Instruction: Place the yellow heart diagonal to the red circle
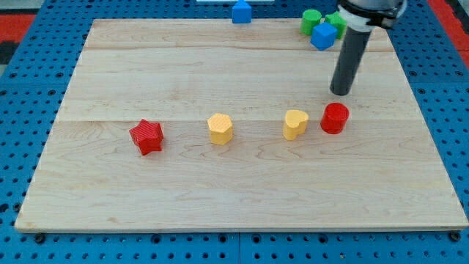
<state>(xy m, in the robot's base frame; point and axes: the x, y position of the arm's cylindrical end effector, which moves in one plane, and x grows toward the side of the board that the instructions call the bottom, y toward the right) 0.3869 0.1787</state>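
Observation:
The yellow heart (295,124) lies on the wooden board right of centre, just left of the red circle (334,118), almost touching it. My tip (341,92) is a dark rod end just above the red circle, toward the view's top, and up-right of the yellow heart, touching neither.
A yellow hexagon (220,128) lies left of the heart and a red star (147,136) further left. At the view's top right are a blue block (323,35) and green blocks (311,21). Another blue block (241,12) sits at the board's top edge.

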